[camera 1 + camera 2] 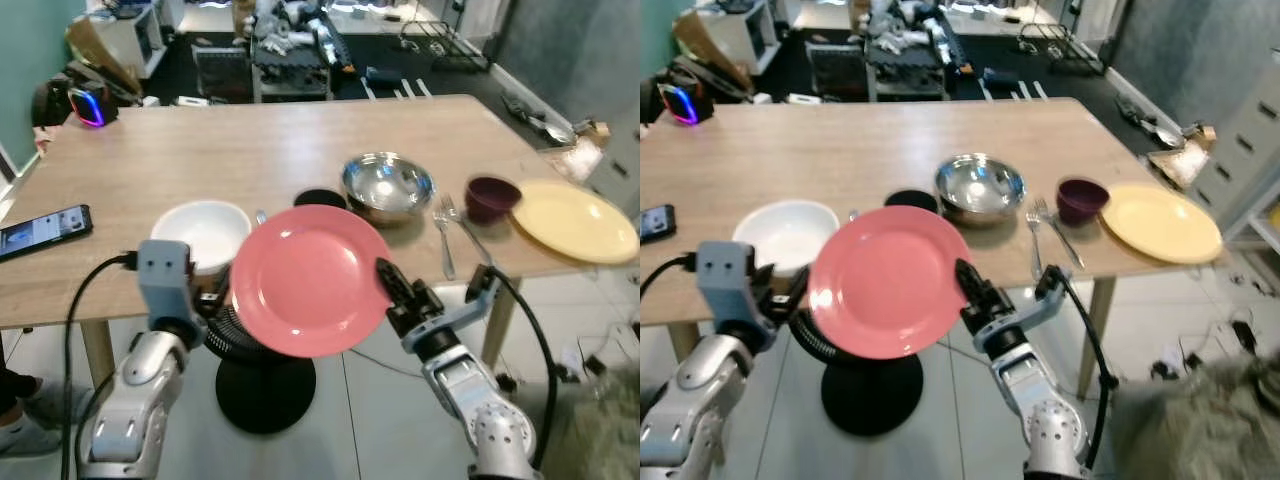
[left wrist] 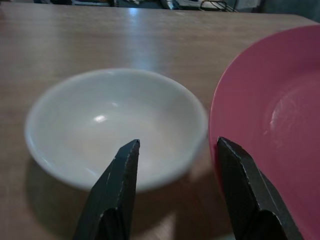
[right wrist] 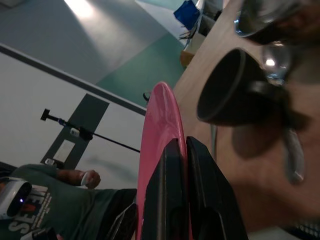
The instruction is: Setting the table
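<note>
Pink plate (image 1: 305,280) in right claw (image 1: 385,278)

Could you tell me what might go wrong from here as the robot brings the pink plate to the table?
The right gripper pinches the pink plate only at its rim, so it might slip or tip. The plate hangs at the table edge near the white bowl and small black cup, and could knock them.

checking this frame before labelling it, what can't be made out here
- Small black dish: the pink plate covers most of it, eye views.
- Phone: left edge cuts it, screen unreadable.
- Left gripper, fingers open at the white bowl: eye views hide them.
- Right gripper pinches the plate's rim.
</note>
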Robot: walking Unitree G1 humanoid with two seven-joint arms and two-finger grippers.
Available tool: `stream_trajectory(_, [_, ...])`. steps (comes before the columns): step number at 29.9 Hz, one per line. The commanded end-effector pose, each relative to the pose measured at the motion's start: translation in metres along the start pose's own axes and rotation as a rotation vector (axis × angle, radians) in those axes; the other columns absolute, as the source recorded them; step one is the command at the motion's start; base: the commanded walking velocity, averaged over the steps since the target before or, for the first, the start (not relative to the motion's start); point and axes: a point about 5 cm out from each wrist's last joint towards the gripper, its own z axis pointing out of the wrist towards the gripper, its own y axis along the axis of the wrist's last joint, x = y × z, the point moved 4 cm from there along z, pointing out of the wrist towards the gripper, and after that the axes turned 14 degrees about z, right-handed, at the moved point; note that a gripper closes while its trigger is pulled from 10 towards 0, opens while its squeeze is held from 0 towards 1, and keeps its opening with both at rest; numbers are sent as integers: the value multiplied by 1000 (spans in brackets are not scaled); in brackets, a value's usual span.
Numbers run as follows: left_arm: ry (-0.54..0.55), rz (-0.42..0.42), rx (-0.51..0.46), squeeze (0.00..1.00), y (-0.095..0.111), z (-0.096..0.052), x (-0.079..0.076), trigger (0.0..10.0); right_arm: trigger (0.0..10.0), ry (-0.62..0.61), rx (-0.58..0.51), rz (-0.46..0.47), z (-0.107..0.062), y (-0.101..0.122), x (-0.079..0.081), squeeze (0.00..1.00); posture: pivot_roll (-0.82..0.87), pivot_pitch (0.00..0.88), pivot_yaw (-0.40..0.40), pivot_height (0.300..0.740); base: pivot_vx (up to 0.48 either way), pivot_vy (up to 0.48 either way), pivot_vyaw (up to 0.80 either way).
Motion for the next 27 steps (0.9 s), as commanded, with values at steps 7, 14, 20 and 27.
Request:
stream_trajectory(7, [10,7,36,0,-9,-3,3,10000,10000,-2,11,41,-1,-11,-2,0,50,32,32,740,480,0,0])
stream_trajectory(14, [10,7,36,0,-9,-3,3,10000,10000,-2,11,40,-1,-11,-2,0,50,32,32,740,480,0,0])
stream_trajectory(20, [10,7,36,0,-9,-3,3,10000,10000,-3,11,40,-1,-11,-2,0,50,32,32,740,480,0,0])
stream_trajectory(27, [-37,24,-15,0,2,-3,-6,10000,10000,17,10,47,1,-10,1,0,54,32,33,740,137,0,0])
